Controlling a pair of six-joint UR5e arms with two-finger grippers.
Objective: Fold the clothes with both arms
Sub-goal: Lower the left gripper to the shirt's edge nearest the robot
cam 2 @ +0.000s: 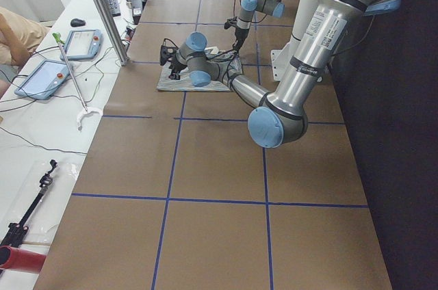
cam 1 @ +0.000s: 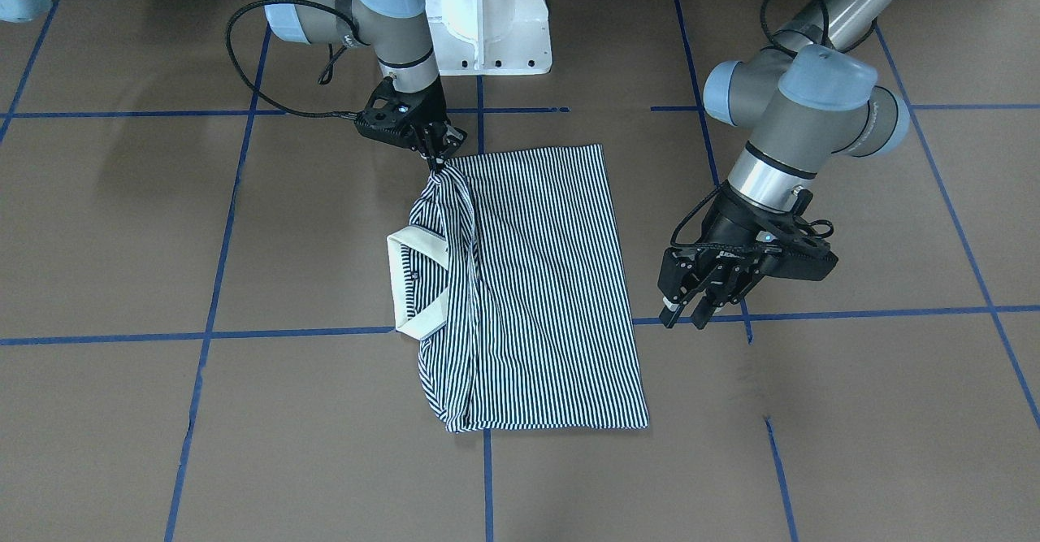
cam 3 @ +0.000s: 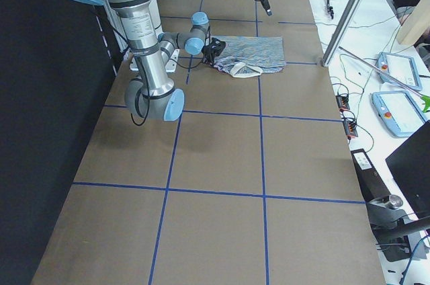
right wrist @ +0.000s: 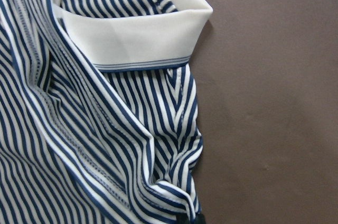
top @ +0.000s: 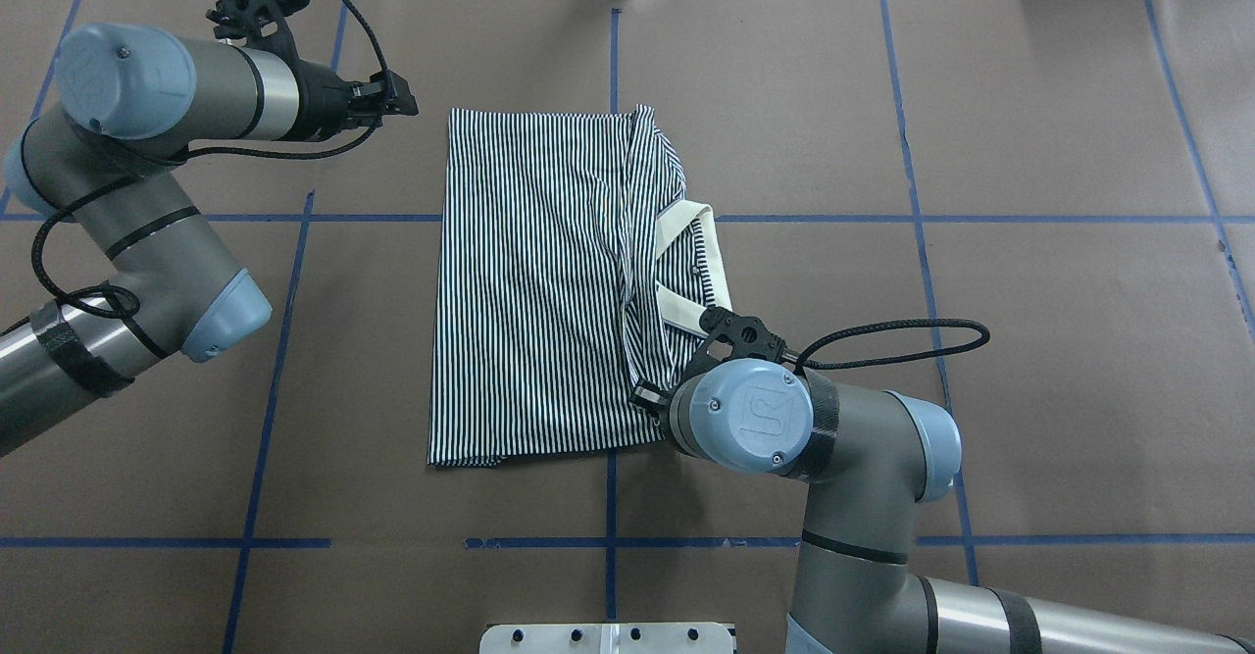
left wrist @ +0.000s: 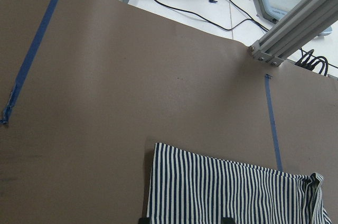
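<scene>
Front view: folded polo shirt [cam 1: 544, 282], long axis 12–6 o'clock, collar [cam 1: 400, 282] toward 9. Right fingers [cam 1: 435, 150] pinch 11 o'clock corner; left fingers [cam 1: 705, 308] apart, empty.

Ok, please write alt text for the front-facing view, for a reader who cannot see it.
A striped polo shirt lies folded on a brown table, and the right gripper pinches a bunched corner near its cream collar. The left gripper hangs open, apart from the shirt.

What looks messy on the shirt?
The shirt is bunched into a wrinkly ridge beside the collar, where the right gripper pinches it. The collar sticks out past that edge. The rest lies flat.
</scene>
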